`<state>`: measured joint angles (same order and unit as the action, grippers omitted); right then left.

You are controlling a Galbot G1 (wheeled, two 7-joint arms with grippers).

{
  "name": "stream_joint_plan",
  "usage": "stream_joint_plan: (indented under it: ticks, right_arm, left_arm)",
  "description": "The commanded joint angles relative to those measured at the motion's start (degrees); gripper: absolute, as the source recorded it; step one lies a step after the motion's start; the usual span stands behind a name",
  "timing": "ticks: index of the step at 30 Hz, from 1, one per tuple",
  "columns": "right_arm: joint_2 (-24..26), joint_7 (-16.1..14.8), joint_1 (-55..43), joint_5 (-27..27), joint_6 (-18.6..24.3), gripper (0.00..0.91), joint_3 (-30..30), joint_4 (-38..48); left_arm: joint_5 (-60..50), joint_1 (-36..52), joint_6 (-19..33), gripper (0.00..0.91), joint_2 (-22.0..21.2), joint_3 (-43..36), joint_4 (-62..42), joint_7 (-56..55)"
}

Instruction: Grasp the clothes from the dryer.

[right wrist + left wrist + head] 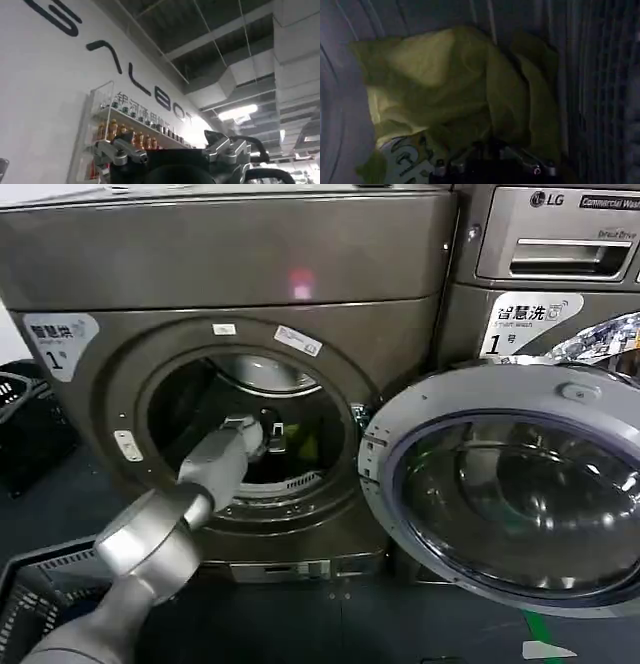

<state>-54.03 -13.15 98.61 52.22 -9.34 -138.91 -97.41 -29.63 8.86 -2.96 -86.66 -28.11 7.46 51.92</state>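
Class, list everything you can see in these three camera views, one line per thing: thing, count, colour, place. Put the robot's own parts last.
Dark grey-bronze front-loading dryer: 1, grey-bronze, left, white label marked "1".
Silver-rimmed glass door: 1, silver and dark glass, swung open to the right of the porthole.
Soft lime yellow-green clothes: 1, yellow-green, inside the drum.
Second machine with LG logo and drawer panel: 1, grey, upper right.
Dark mesh baskets: 2, black, on the floor at left and lower left.
Shelf of bottles: 1, on the white wall, right wrist view.
Left arm: 1, silver-grey, reaching into the porthole.
Left pincer: 1, dark, right at the clothes.
Right pincer: 1, dark, open, pointing towards the ceiling.
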Motion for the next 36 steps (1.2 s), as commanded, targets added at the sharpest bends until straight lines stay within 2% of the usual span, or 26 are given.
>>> stream_joint_plan:
  ticks: [1,12,16,20,27,34,36]
  right_arm:
    - [-0.01,-0.02,0.00,-0.03,0.02,0.907,0.15,-0.14]
    - [-0.02,0.05,0.43,0.03,0.02,0.907,-0.19,-0.47]
    - [0.21,0.09,0.42,0.02,0.01,0.907,-0.20,-0.36]
    - [0.30,0.17,-0.24,-0.17,0.04,0.907,0.68,-0.43]
    - [0.35,1.93,-1.14,-1.57,-0.75,0.907,2.00,-1.44]
    - [0.35,1.91,-0.46,-3.15,-0.70,0.907,0.58,-1.49]
    - [0.47,2.02,-0.26,-3.00,-0.22,0.907,0.27,-1.43]
  left_arm:
    - [0.65,0.70,0.27,0.000,-0.14,0.04,0.17,0.85]
    - [2.33,1.41,-0.64,0.000,0.35,1.49,0.89,1.00]
    - [6.35,0.86,-3.35,0.000,0.89,10.50,3.85,-3.59]
    - [15.35,-3.82,-6.69,0.000,3.78,20.19,15.02,-10.26]
    - [26.99,-14.73,-7.32,0.000,6.35,32.77,27.51,-26.51]
    - [30.90,-25.38,-3.55,0.000,5.87,43.05,46.43,-44.53]
    - [33.24,-27.56,0.17,0.000,5.50,45.40,50.50,-46.97]
